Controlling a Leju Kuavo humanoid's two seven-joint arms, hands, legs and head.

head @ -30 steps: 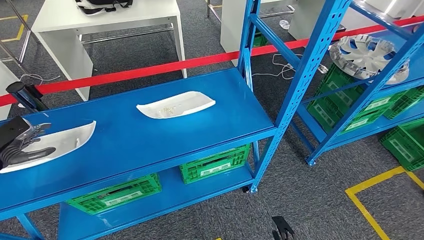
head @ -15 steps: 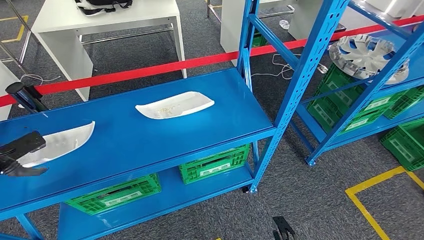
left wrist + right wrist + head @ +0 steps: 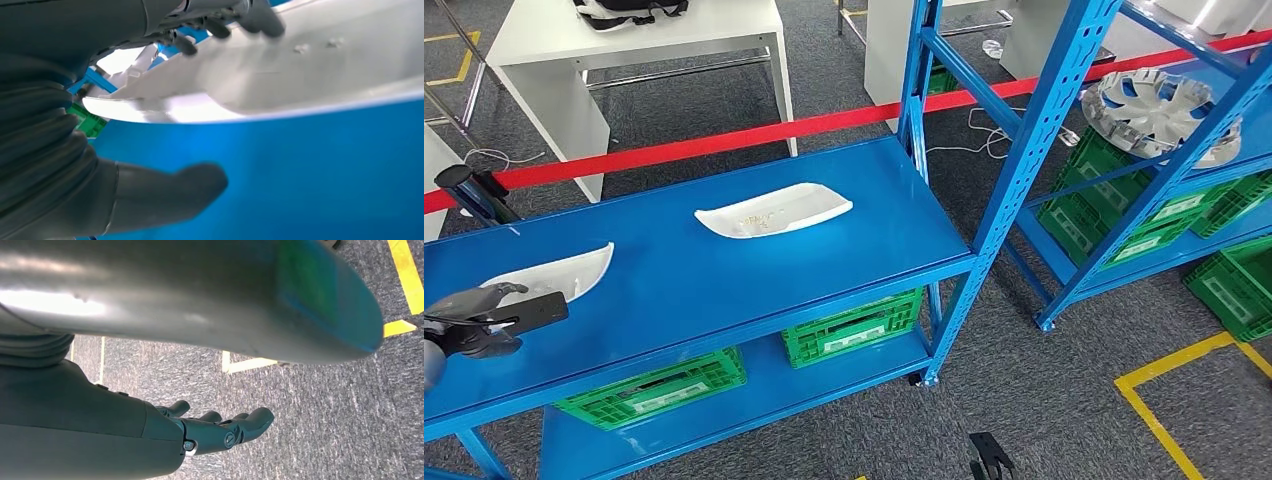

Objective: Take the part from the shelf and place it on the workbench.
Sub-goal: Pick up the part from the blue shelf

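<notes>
Two white curved parts lie on the top of the blue shelf (image 3: pixel 724 280). The nearer part (image 3: pixel 564 272) is at the far left, and my left hand (image 3: pixel 479 318) reaches over its near end. Seen from the left wrist, the dark fingers (image 3: pixel 250 20) sit above the white part (image 3: pixel 300 75) while the thick thumb (image 3: pixel 165 192) stays apart from it over the blue surface, so nothing is gripped. The second part (image 3: pixel 774 210) lies mid-shelf, untouched. My right hand (image 3: pixel 215 432) hangs over the grey carpet, fingers loosely extended and holding nothing.
Green crates (image 3: pixel 849 325) stand on the lower shelf level. A red barrier tape (image 3: pixel 724 140) runs behind the shelf, with a white table (image 3: pixel 624 40) beyond it. To the right, a second blue rack holds a silver wheel cover (image 3: pixel 1159 110). Yellow floor tape (image 3: pixel 1164 400) marks the carpet.
My left hand has shifted beside the near white part, dropped toward the shelf's front edge and turned. The part has kept its place.
</notes>
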